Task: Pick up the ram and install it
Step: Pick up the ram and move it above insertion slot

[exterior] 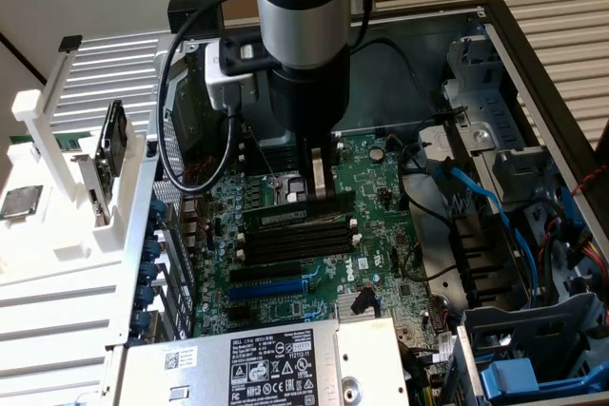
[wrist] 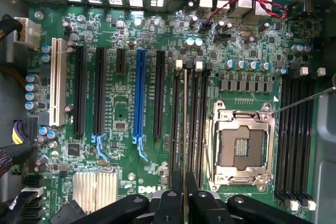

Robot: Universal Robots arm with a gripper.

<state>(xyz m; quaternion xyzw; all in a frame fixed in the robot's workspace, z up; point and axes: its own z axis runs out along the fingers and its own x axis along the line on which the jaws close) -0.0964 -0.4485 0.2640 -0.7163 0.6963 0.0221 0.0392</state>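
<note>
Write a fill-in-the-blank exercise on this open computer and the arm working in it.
1. The end effector is closed on the ___, down at the black memory slots.
2. The processor socket on the motherboard is ___.
3. Between two black expansion slots stands one long slot coloured ___.
4. The white logo printed on the motherboard reads ___.

Missing words: ram; empty; blue; Dell.
</note>
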